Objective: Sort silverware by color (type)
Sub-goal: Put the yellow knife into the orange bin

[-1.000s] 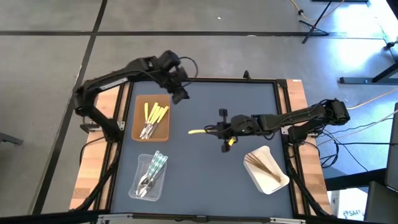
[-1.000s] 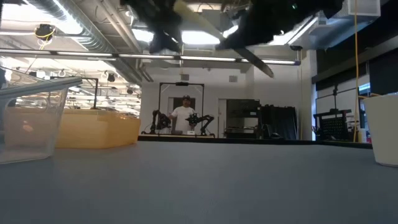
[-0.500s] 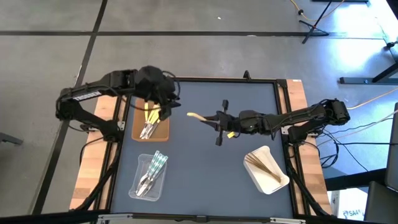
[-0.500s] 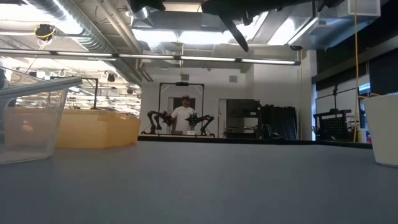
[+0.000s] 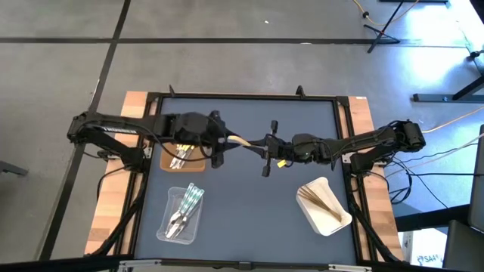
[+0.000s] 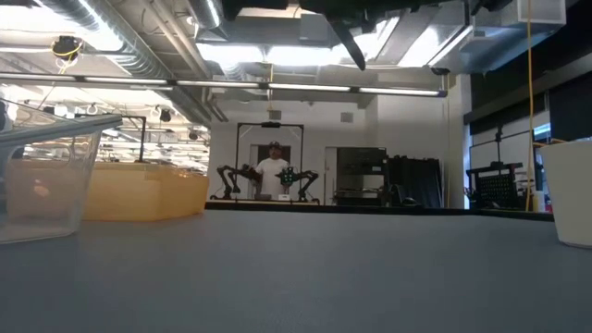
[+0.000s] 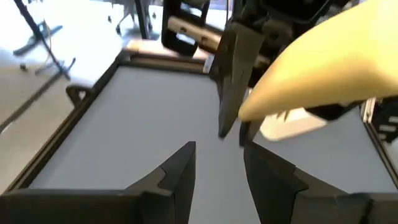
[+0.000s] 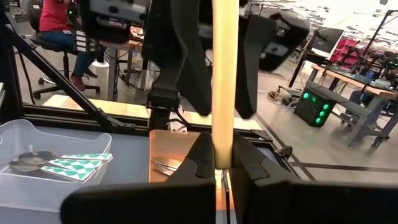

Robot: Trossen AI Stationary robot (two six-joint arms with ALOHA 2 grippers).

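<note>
Seen from above, two dark robot arms meet over the middle of a blue-grey desk [image 5: 249, 204]. The right gripper [image 5: 262, 145] reaches in from the right side, its fingers [image 8: 198, 155] clamped shut on a pale yellow plastic utensil [image 5: 239, 140], which sticks out past the fingertips toward the left arm. The left gripper [image 5: 221, 143] faces it from the other side, its fingers [image 7: 177, 177] parted with a gap between them, and the free end of the yellow utensil lies at or just between them; contact cannot be told.

Just behind the left gripper's fingers sits a brown tray [image 5: 195, 160] holding more yellow utensils [image 5: 181, 148] and some silvery ones. Nearer the front edge, on the left arm's side, a clear tray [image 5: 181, 214] holds silvery utensils with green-and-white patterned handles [image 5: 190, 199]. Off to the side of the right gripper's fingers, toward the front, a white tray [image 5: 329, 212] holds thin tan wooden utensils [image 5: 314, 198].

In the low view, a person [image 6: 272, 170] stands far off in the room beyond the desk.
</note>
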